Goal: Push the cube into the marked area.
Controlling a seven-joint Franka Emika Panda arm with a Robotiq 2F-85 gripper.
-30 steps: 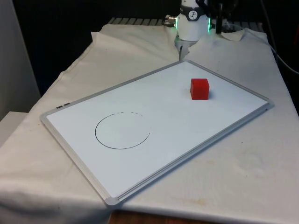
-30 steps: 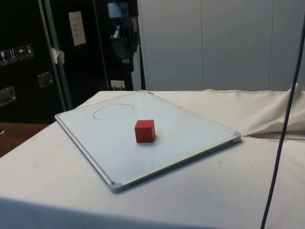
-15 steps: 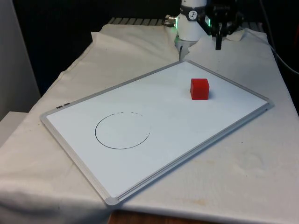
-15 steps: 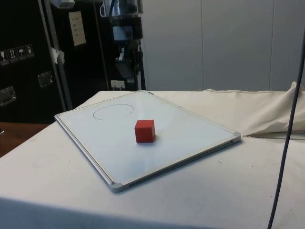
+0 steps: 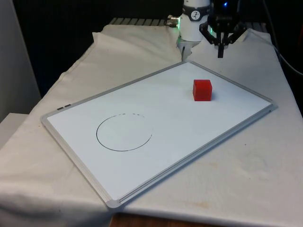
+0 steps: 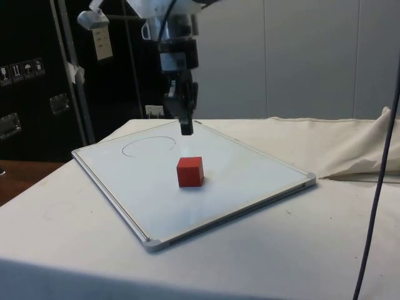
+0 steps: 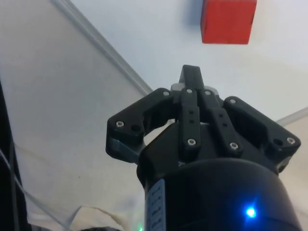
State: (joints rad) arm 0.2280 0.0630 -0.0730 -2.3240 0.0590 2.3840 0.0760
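I see the gripper (image 5: 220, 53) hanging in the air at the upper right of the front view, fingers pressed together and holding nothing. It hangs beyond the far edge of the whiteboard (image 5: 118, 165). The red cube (image 5: 202, 90) sits on the board right of centre, well apart from the drawn circle (image 5: 124, 132) at lower left. In the side view the gripper (image 6: 186, 129) hangs high up, well behind the cube (image 6: 190, 172).

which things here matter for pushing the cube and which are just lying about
For the job:
- red cube
- drawn circle, the marked area
- whiteboard that both are on
- hand, fingers together, above the board's far edge

Just there:
- white cloth over the table
- black cable hanging in the side view
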